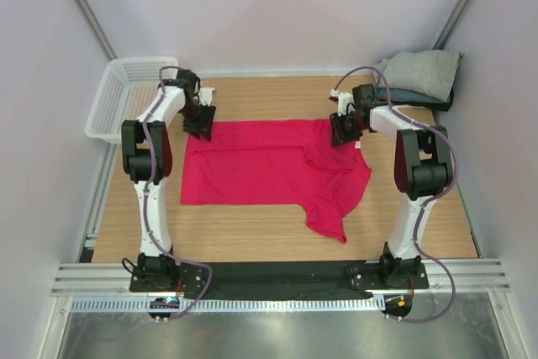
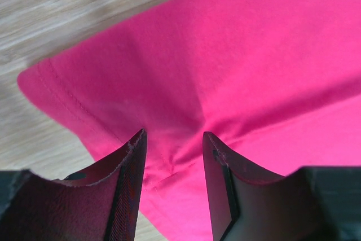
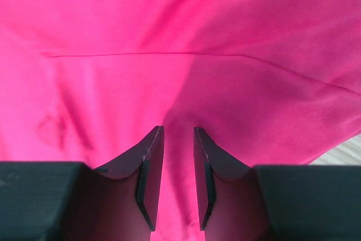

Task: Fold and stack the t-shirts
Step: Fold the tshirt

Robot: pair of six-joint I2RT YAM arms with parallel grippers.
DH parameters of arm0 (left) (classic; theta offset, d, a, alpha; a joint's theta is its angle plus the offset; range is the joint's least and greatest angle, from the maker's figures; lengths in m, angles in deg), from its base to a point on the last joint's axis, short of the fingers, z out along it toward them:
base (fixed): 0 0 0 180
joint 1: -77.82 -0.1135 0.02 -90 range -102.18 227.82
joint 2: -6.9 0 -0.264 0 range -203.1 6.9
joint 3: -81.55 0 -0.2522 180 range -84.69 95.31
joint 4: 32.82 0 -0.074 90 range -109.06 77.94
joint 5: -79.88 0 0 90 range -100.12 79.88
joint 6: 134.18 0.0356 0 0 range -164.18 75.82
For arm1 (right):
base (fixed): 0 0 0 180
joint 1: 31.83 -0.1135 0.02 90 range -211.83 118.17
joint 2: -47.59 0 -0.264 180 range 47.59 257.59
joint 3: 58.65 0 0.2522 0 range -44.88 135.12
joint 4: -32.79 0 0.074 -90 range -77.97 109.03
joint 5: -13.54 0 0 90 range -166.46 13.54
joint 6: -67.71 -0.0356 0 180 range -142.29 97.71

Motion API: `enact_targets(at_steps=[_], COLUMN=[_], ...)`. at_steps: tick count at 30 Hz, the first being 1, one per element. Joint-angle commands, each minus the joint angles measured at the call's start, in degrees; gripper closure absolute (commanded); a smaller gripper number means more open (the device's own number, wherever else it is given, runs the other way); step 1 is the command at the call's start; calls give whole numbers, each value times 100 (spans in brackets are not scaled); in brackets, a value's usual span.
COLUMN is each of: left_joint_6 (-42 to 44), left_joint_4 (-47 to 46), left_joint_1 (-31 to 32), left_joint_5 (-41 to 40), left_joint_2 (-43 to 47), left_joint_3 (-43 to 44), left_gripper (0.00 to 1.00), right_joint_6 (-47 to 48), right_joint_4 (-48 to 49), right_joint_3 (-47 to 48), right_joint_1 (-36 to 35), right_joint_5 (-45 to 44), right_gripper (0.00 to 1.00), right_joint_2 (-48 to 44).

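A bright crimson-pink t-shirt lies spread on the wooden table, its right part folded over with a sleeve trailing toward the near edge. My left gripper sits low over the shirt's far left corner. In the left wrist view its jaws stand apart, with puckered pink cloth showing in the gap. My right gripper is at the far right corner. Its jaws stand narrowly apart over pink cloth, gripping nothing. Folded t-shirts, light grey over dark blue-grey, are stacked at the back right.
A white plastic mesh basket stands at the back left corner, partly off the table. Bare wood runs between the shirt and the arm bases. White walls enclose the table on three sides.
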Motion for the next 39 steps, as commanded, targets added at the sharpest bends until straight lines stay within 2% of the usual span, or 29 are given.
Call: enact_targets(at_steps=[1,12,19,26,30,31,34,36,39], left_joint_6=[-3,-118,-21,84,-91,-100,-39,-12,14], left_joint_4=[309,371,415,265,126,98,116,160,177], left_joint_1=[10,45,168,370,563,599,669,660,652], left_joint_5=[-130,-332,-534,-920,-1332,-1334,-1317,-1282,-1019], left_joint_2=[-177,-994,-1680,-1813,-830,-297,548,902,1465], left_joint_3=[432,1205,2478,3025,2780,2605,2254,1972,930], left_gripper=[54,51,48,46,46,46,44,37,34], right_joint_6=[-5,188,180,250,626,724,1259,1558,2112], right_joint_4=[39,-31,56,39,-102,-102,-40,-93,-338], right_joint_3=[350,1185,1624,1906,1758,1513,768,100,-674], right_joint_1=[123,246,264,263,272,264,263,263,263], right_joint_5=[-309,-985,-1030,-1056,-1012,-986,-819,-713,-791], right_gripper=[66,65,65,64,62,62,59,57,55], right_joint_2=[227,1054,1423,1485,669,137,-919,-1422,-2231])
